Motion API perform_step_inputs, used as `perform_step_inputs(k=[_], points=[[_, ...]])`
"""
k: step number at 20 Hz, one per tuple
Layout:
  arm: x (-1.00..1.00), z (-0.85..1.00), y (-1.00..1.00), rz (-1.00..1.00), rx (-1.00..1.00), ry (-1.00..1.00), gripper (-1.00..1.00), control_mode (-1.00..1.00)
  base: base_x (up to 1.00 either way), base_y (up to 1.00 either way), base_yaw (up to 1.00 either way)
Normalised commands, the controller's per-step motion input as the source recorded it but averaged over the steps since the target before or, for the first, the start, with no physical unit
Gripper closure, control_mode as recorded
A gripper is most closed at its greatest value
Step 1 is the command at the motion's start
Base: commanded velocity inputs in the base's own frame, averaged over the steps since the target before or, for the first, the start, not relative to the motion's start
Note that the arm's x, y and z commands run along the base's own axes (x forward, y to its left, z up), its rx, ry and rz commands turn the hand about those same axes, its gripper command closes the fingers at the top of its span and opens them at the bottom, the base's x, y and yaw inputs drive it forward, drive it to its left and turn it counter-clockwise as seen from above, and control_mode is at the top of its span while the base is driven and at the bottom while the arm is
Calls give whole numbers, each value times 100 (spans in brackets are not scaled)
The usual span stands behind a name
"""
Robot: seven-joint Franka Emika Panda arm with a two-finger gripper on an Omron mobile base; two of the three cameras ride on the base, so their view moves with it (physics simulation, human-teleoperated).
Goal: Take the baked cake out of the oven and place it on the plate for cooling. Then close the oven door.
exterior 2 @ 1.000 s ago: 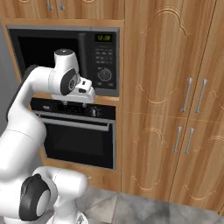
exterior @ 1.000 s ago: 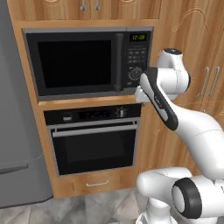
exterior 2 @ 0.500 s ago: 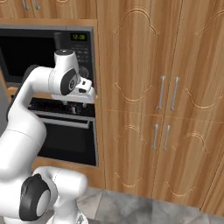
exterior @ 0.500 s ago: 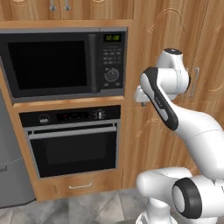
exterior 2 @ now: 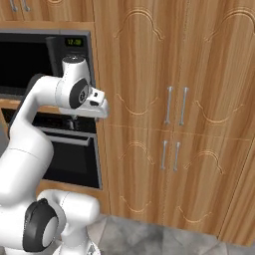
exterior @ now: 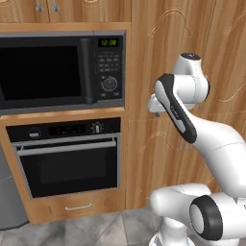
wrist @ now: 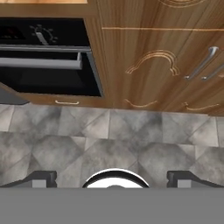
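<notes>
Gripper [wrist: 112,177] open — oven door [exterior: 68,166] apparently shut, well apart.

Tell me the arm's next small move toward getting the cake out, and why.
Probably swing the gripper left and down toward the silver handle of the oven door. The door is shut, so the cake cannot be reached, and the open, empty gripper hangs in front of the wooden cabinets, to the right of the oven.
</notes>
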Motion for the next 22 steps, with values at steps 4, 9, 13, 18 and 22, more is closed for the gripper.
perform_step_inputs(k=[4, 9, 13, 18, 22], points=[[0, 0, 0, 0, 0, 0, -100, 100, 38, -33, 0], [0, 0, 0, 0, 0, 0, -100, 100, 35, -45, -3], [0, 0, 0, 0, 0, 0, -100, 100, 26, -40, -6], [0, 0, 0, 0, 0, 0, -100, 100, 38, -16, -1], [0, 0, 0, 0, 0, 0, -100, 100, 31, -15, 0]])
